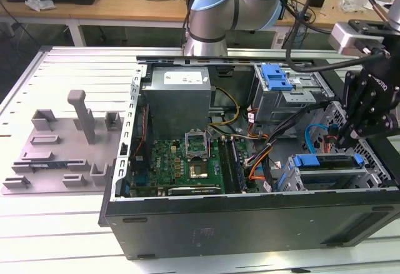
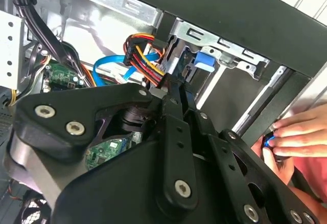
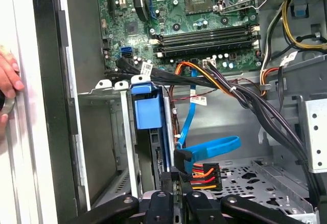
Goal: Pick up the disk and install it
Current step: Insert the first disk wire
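White slatted table [image 1: 56, 236], wooden benches [image 1: 119, 2] behind. Open computer case [image 1: 250, 224] on table. Power-supply label [image 1: 179, 77] unreadable. Disk [image 1: 325, 161] seated in case bay. Pincer [image 2: 174, 90] narrow, holding cable connector, beside disk.

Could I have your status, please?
End effector low at grey metal cage. Blue-bracketed metal disk upright in cage. Person's hand beside black case wall.

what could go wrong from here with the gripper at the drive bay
A person's hand is at the case edge near the gripper; it may get pinched.
The blue cable and the power wires lie right beside the gripper and could snag.
The disk sits in the bay cage; pushed askew, it might jam.
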